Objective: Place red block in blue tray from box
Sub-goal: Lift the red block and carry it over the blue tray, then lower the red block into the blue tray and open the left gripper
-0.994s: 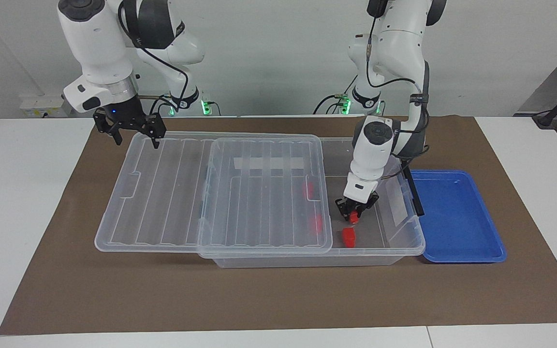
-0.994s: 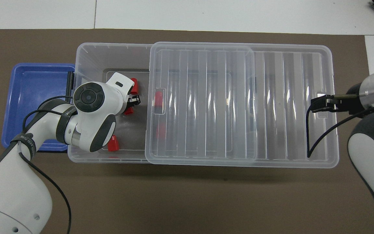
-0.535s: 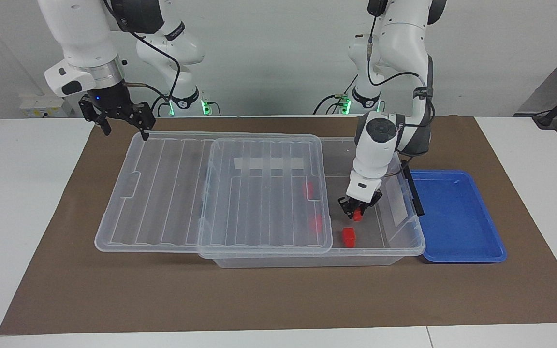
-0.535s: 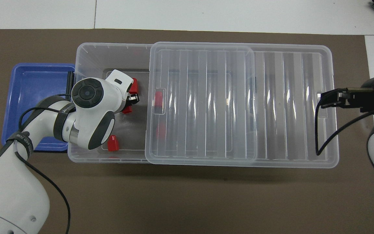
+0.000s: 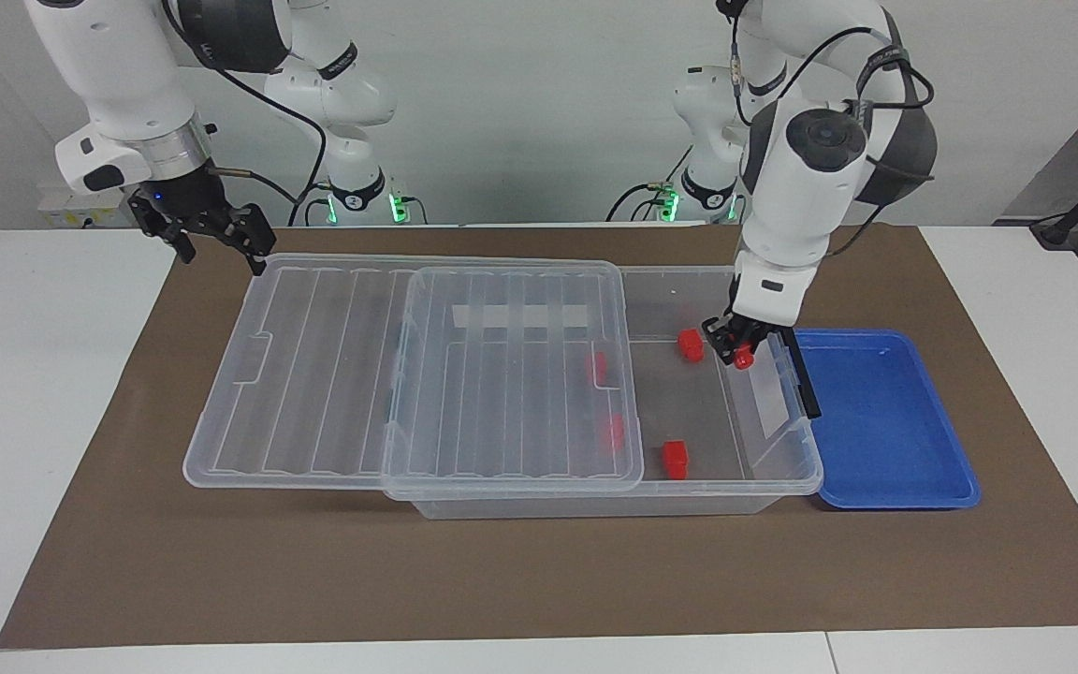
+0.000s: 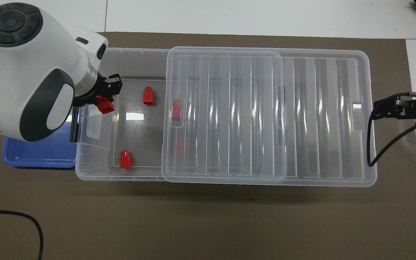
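I see the box (image 5: 764, 440) is clear, glossy plastic, and its ribbed lid (image 5: 427, 374) throws white glints. The red block (image 5: 743, 356) in the left gripper (image 5: 738, 348) looks like smooth, shiny plastic. The blue tray (image 5: 885, 421) is also glossy plastic. The brown mat (image 5: 502, 580) looks matt, like paper or felt; I cannot tell which. The table (image 5: 34, 374) is smooth and white. The arm shells (image 6: 31, 72) are glossy white plastic with dark, matt parts.
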